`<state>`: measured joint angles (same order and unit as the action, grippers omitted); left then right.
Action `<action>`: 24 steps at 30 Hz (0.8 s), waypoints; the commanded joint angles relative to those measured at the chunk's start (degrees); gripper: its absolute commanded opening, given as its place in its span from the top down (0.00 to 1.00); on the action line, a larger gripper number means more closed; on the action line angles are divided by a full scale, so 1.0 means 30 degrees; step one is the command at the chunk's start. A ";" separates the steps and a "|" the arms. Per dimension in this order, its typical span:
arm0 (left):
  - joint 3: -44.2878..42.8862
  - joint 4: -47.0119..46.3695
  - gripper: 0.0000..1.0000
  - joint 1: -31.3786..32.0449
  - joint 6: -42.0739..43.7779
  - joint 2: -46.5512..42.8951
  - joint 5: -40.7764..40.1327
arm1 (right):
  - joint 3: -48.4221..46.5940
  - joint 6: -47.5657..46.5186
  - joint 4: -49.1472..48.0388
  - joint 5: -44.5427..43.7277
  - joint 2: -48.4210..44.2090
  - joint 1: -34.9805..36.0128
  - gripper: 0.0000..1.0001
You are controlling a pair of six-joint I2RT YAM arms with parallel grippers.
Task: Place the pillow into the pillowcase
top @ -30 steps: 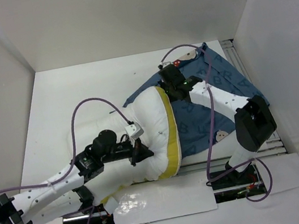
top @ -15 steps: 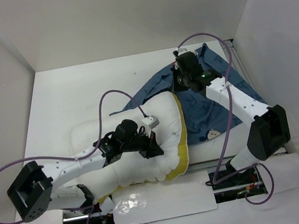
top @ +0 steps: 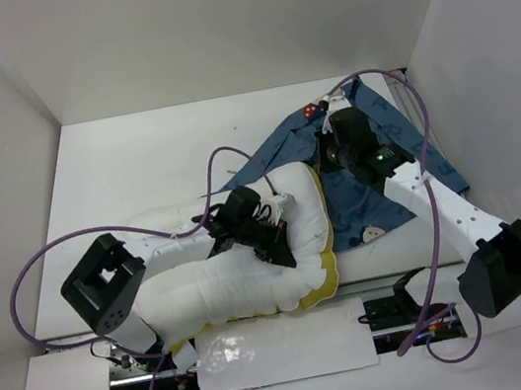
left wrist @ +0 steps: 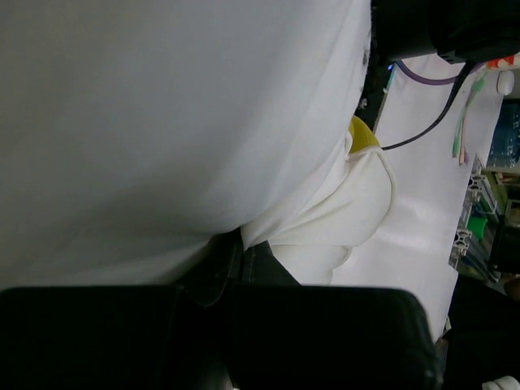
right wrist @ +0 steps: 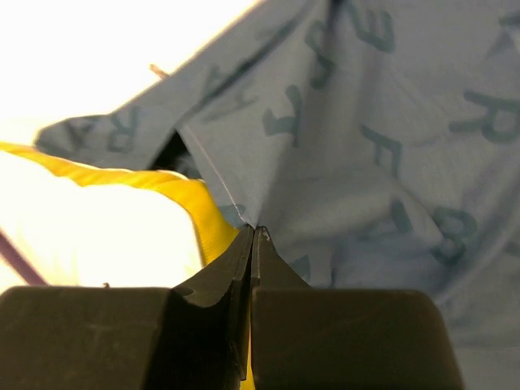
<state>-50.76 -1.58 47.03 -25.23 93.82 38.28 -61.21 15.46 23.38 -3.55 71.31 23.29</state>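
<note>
**Pillow's yellow end sits at the case mouth; the case lies to my right and farther out**

Pillow [top: 226, 286] lies across the near half of the table [top: 136, 166]. Its long axis runs from my left base out toward the far right, and its yellow edge [top: 324, 234] leads. That edge touches and slightly overlaps the near-left border of the pillowcase [top: 380, 190], which is spread toward the far right corner.

My left gripper [top: 278, 249] is closed tight on a pinch of the pillow's white top cloth, just behind the yellow edge. The left wrist view shows the fold drawn down between my fingers. My right gripper [top: 326, 154] is shut on a peak of blue lettered fabric right above the yellow edge. In the right wrist view there is a dark slit just left of my pinch, between the blue cloth and the pillow. I take that to be the opening, though I cannot see how wide it is.

So the push goes from my left hand toward the right and away, along the pillow's own length. My left arm is the nearer one to the pillow's bulk.

Room is tight on the right, where the case reaches close to the side wall [top: 479, 68]. The pillow's near side lies along the table's front edge. The open tabletop is on the far left.
</note>
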 commanded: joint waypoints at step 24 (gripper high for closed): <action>-0.8008 0.4866 0.00 0.0261 -0.0641 0.0126 -1.3112 | -0.0427 0.0673 -0.3134 -0.1570 0.0488 0.0850 1.00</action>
<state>-72.23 13.63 47.37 -25.12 89.65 4.23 -61.06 15.75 17.21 -8.34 74.81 25.36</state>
